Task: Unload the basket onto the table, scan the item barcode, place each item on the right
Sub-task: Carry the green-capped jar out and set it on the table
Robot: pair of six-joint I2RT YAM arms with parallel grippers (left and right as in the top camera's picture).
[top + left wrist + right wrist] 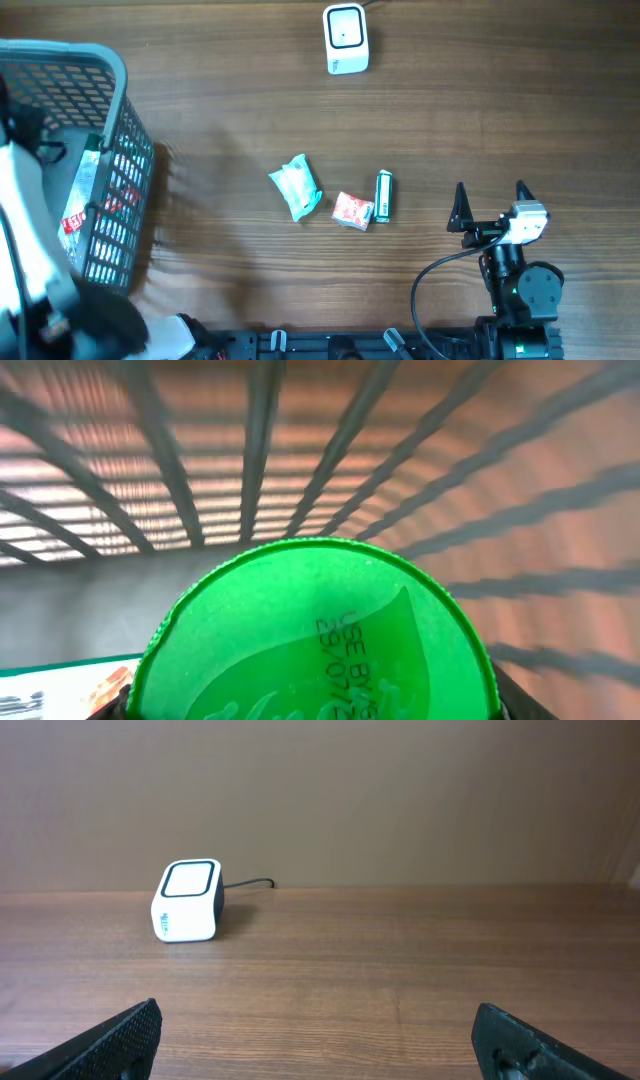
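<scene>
A round green lid [300, 630] with a printed use-by date fills the lower part of the left wrist view, inside the grey basket [300, 460]. My left gripper [315, 705] is shut on this green-lidded item, with dark fingers [512, 702] pressed against its edges. In the overhead view the left arm [20, 230] reaches into the basket [120, 80] and hides the gripper. The white barcode scanner [346, 40] stands at the far middle of the table, also in the right wrist view as the scanner [188, 900]. My right gripper [490, 205] is open over bare wood, the gripper [320, 1040] holding nothing.
A teal packet [296, 187], a small red packet [352, 210] and a green-and-white tube [383, 195] lie mid-table. More packaged goods [85, 195] lie in the basket. A printed package [60, 685] shows beside the lid.
</scene>
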